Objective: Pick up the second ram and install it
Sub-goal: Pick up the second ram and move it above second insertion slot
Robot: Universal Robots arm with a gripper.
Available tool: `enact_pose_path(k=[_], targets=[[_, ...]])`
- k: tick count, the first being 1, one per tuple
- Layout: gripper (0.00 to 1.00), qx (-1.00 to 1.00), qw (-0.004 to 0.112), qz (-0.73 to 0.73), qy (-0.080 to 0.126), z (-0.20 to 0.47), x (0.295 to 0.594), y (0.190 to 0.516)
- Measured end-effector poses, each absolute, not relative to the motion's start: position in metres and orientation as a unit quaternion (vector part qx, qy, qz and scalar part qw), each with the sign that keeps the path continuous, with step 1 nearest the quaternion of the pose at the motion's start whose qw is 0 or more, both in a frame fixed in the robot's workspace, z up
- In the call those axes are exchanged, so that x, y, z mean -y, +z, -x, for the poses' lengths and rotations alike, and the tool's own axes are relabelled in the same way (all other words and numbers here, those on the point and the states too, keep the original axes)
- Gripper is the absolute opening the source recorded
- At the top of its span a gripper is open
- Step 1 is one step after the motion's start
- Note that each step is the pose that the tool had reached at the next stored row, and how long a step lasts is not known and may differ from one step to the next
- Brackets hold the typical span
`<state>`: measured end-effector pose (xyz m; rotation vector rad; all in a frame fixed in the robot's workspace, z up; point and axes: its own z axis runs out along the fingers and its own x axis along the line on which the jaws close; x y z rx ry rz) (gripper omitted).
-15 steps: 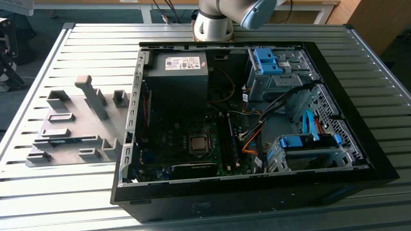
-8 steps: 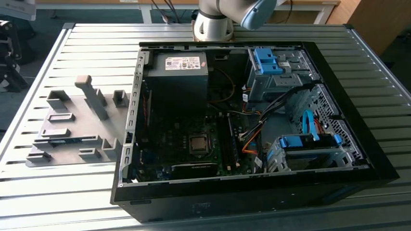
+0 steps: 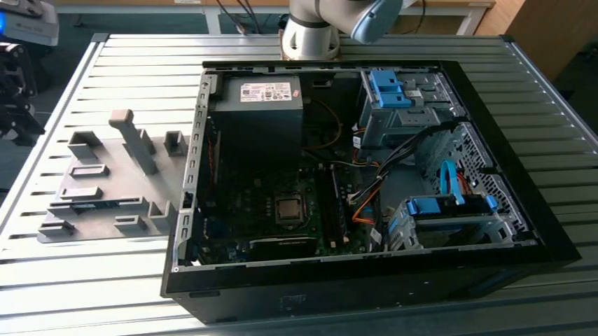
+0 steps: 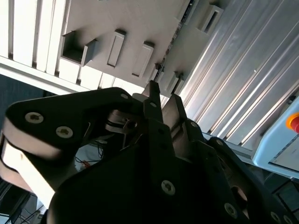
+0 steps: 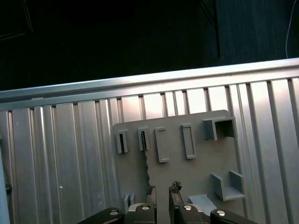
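while i watch the exterior view, the second ram (image 3: 105,204) sits in the grey holder plate (image 3: 117,164), toward the plate's six o'clock side. the plate lies at nine o'clock from the open computer case (image 3: 547,238) on the slatted table (image 3: 140,70). in the first wrist view the gripper (image 5: 162,189) hangs above that plate, its fingertips (image 5: 151,191) parted by only a narrow gap with nothing between them. the ram's thin dark edge runs up close to one fingertip; i cannot tell whether they touch.
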<state>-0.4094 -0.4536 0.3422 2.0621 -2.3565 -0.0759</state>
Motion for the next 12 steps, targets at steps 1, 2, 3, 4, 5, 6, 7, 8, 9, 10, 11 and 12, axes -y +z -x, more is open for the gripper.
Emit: enact_pose_path(k=[1,2,3,4,5,6,7,8,9,10,11,12], targets=[[0.25,0.752,0.005,-0.659,-0.024,0.409,0.454,0.341],[0.31,0.752,0.005,-0.659,-0.024,0.409,0.455,0.339],[0.31,0.752,0.005,-0.659,-0.024,0.409,0.455,0.337],[0.31,0.752,0.005,-0.659,-0.024,0.409,0.455,0.336],[0.31,0.752,0.005,-0.659,-0.024,0.41,0.455,0.334],[0.31,0.751,0.005,-0.659,-0.024,0.41,0.456,0.333],[0.31,0.751,0.005,-0.659,-0.024,0.41,0.456,0.331],[0.31,0.751,0.005,-0.66,-0.024,0.41,0.456,0.33],[0.31,0.751,0.005,-0.66,-0.024,0.41,0.457,0.328],[0.31,0.751,0.005,-0.66,-0.024,0.41,0.457,0.326],[0.31,0.751,0.005,-0.66,-0.024,0.41,0.457,0.324],[0.31,0.751,0.005,-0.66,-0.024,0.41,0.457,0.323]])
